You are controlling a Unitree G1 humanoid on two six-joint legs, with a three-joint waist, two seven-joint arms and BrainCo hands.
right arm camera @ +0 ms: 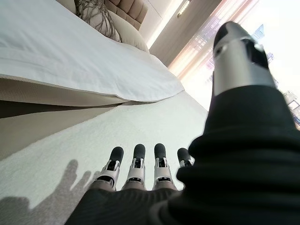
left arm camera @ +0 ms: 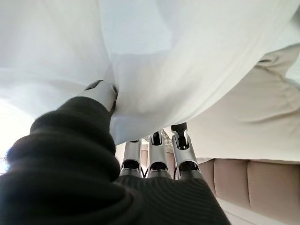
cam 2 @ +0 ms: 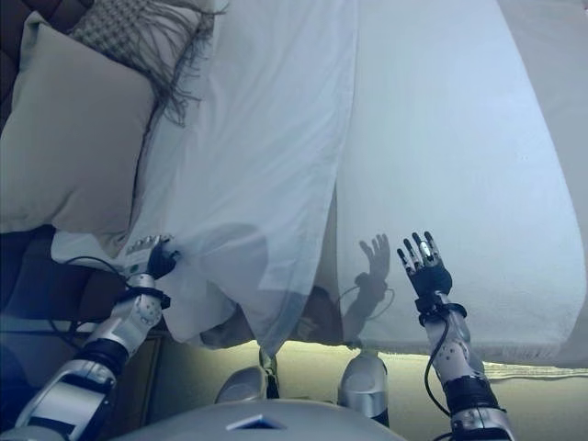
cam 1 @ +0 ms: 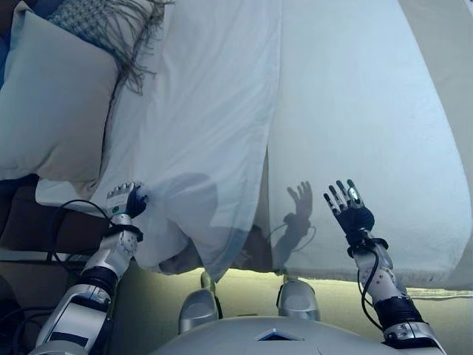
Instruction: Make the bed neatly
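Left hand (cam 1: 126,201) fingers clamp the white sheet (cam 1: 207,133); right hand (cam 1: 351,209) hovers above the mattress (cam 1: 369,111), fingers spread.

The white sheet (left arm camera: 154,70) hides some left hand (left arm camera: 154,154) fingertips (one dark tip seen).

I find no legible text, label, number or sign on anything before me: not on the sheet (cam 1: 207,126), the pillow (cam 1: 52,103) or the mattress (cam 1: 369,126).
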